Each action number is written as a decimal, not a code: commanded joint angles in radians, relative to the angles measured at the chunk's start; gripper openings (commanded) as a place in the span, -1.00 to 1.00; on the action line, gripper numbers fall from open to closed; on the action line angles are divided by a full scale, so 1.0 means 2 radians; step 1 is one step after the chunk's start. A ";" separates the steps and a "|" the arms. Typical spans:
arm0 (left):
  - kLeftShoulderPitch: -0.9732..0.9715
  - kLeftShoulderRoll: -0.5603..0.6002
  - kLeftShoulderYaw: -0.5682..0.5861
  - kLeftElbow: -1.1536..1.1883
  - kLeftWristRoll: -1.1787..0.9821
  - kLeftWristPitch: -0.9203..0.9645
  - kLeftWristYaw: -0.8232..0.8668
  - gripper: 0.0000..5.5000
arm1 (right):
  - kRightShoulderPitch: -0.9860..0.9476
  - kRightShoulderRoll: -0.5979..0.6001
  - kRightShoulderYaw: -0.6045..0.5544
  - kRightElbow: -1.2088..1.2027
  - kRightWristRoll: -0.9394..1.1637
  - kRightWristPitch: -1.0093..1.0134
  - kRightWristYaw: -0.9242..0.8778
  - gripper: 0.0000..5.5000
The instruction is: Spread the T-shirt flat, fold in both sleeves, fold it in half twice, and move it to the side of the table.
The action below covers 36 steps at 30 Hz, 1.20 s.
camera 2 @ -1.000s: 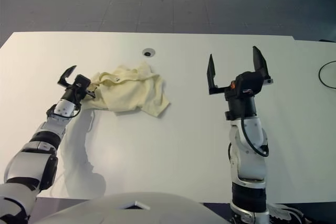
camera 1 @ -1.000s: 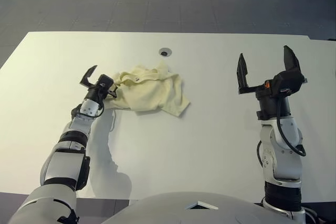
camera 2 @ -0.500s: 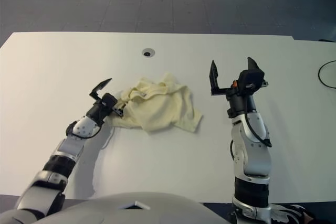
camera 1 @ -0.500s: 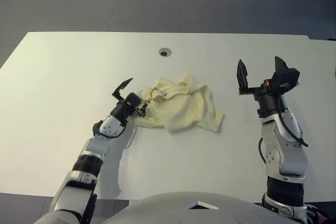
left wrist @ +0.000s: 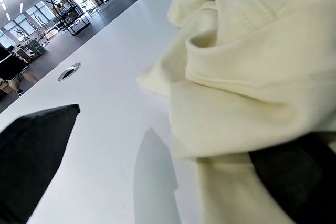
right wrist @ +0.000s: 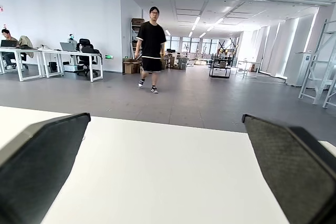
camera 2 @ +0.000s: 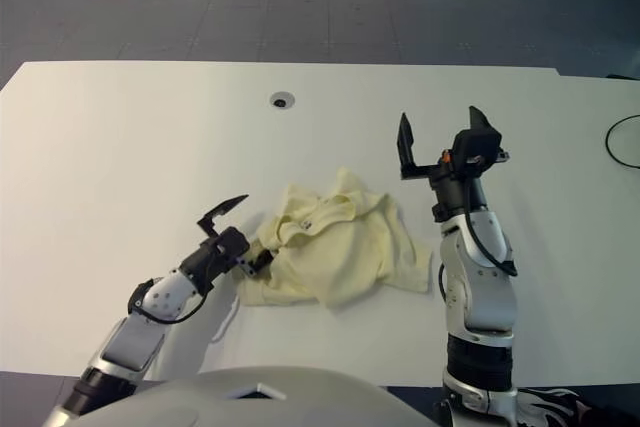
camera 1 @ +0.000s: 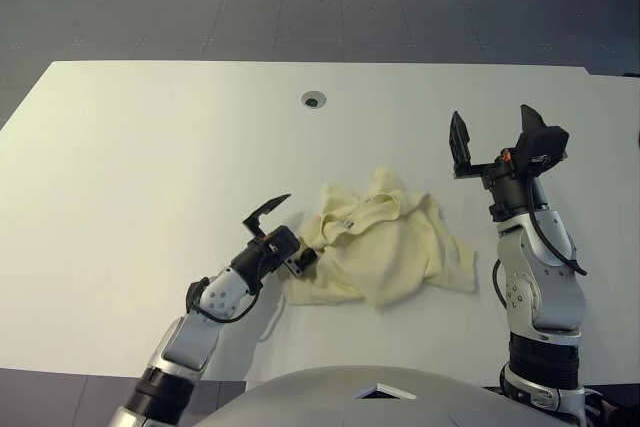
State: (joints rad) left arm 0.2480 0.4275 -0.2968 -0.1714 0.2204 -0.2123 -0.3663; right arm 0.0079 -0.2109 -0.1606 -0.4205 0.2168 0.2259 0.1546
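Note:
A pale yellow T-shirt [camera 1: 385,247] lies crumpled on the white table [camera 1: 150,147], near the front edge and right of centre. My left gripper [camera 1: 293,232] sits at the shirt's left edge with its fingers wide apart. One finger points up free, the other is tucked into the cloth, and in the left wrist view the T-shirt [left wrist: 241,66] drapes over that finger [left wrist: 299,177]. My right gripper [camera 1: 492,122] is held above the table just right of the shirt, open and with nothing in it, its fingers pointing up.
A small round hole [camera 1: 314,100] sits in the table's far middle. A black cable loop [camera 2: 625,142] lies at the right edge. Bare tabletop stretches to the left and far side of the shirt.
My left gripper has swept from the far left toward the front centre, dragging the shirt along with it. The right gripper has lowered and tilted slightly and stayed open.

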 commanded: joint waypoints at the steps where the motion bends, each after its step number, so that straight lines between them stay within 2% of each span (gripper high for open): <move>1: 0.021 0.037 0.002 0.008 0.022 0.000 -0.019 0.96 | -0.010 0.000 0.011 0.004 -0.004 0.003 0.003 0.95; 8: 0.038 0.078 -0.014 -0.018 0.026 -0.021 -0.058 0.96 | 0.018 -0.029 -0.002 -0.022 -0.013 0.041 0.006 0.95; 15: 0.025 0.111 0.034 -0.017 0.018 -0.045 -0.053 0.96 | 0.054 -0.081 -0.006 -0.039 -0.037 0.093 0.026 0.95; 23: 0.017 0.109 0.070 -0.055 -0.012 -0.034 -0.061 0.96 | 0.106 -0.169 0.019 -0.051 -0.088 0.116 0.093 0.95; 28: 0.008 0.102 0.078 -0.073 -0.033 -0.022 -0.072 0.96 | 0.140 -0.211 0.070 -0.055 -0.123 0.103 0.141 0.95; 31: 0.001 0.101 0.079 -0.088 -0.057 -0.013 -0.084 0.96 | 0.145 -0.221 0.081 -0.063 -0.127 0.106 0.160 0.95; 36: -0.007 0.081 0.062 -0.132 -0.111 0.043 -0.106 0.96 | 0.130 -0.216 0.057 -0.092 -0.106 0.098 0.172 0.95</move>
State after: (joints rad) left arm 0.2411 0.6058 -0.1499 -0.3952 0.0350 -0.1815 -0.5564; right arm 0.2849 -0.6341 -0.0153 -0.5673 -0.0084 0.4359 0.4798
